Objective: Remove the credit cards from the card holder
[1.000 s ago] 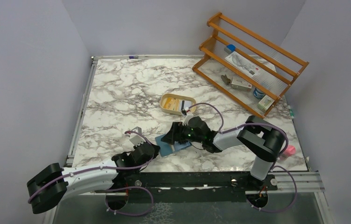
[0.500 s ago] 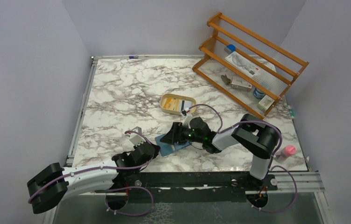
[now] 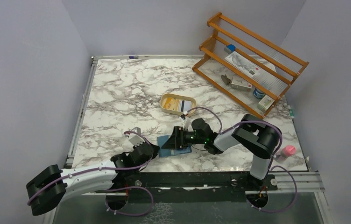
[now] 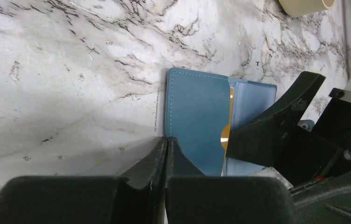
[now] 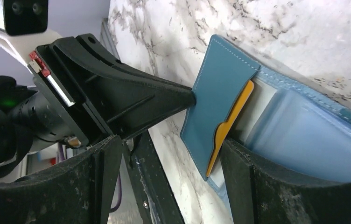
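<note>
No text, number or brand can be read in any of the views. Some print is seen on a paper sheet (image 3: 243, 62) and on small boxes (image 3: 242, 84) on the wooden rack (image 3: 257, 35), but it is too small to be made out. A striped card (image 3: 181, 105) is seen in the tan dish (image 3: 164, 100); its letters cannot be told. The blue card holder (image 4: 197, 121) and the yellow card (image 5: 229, 121) in its pocket are seen close, and only plain surfaces are shown.
</note>
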You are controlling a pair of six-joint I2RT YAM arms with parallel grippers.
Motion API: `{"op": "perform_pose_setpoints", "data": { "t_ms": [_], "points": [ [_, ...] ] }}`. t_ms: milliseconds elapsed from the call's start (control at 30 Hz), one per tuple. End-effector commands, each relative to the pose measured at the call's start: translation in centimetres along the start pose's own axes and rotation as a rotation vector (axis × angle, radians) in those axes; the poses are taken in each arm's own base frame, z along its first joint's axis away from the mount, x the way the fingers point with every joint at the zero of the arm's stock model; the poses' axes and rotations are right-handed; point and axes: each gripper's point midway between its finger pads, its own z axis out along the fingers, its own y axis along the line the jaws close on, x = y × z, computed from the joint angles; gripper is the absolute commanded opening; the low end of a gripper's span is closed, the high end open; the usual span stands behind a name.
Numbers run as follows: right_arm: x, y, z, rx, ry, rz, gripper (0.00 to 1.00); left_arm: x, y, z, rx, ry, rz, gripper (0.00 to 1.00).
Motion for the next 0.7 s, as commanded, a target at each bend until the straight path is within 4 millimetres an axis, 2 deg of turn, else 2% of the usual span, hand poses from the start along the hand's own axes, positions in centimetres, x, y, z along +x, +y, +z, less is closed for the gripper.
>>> {"op": "perform_pose_setpoints", "data": {
  "t_ms": [0,133,267,433,567,667],
  "points": [
    [2.6,2.4,0.0,-0.177,0.098,0.098,0.80,1.6,4.5,-0.4,-0.122,0.060,0.056,0.00],
    [2.1,2.7,0.9,-0.239,0.070,0.176,0.79,1.5,4.3,-0.5,-0.115,0.060,0.054,0.00],
    [1.4,1.9,1.8,-0.172,0.043,0.211,0.78,1.5,4.3,-0.5,-0.117,0.059,0.058,0.00],
    [1.0,-0.5,3.0,0.030,0.057,0.240,0.77,1.3,3.9,-0.5,-0.108,0.053,0.056,0.00],
    [2.1,-4.1,3.0,0.270,0.102,0.281,0.77,1.0,3.5,-0.5,-0.104,0.045,0.060,0.00],
    [2.2,-4.6,2.9,0.299,0.105,0.286,0.76,0.9,3.4,-0.6,-0.097,0.042,0.055,0.00]
  ]
}}
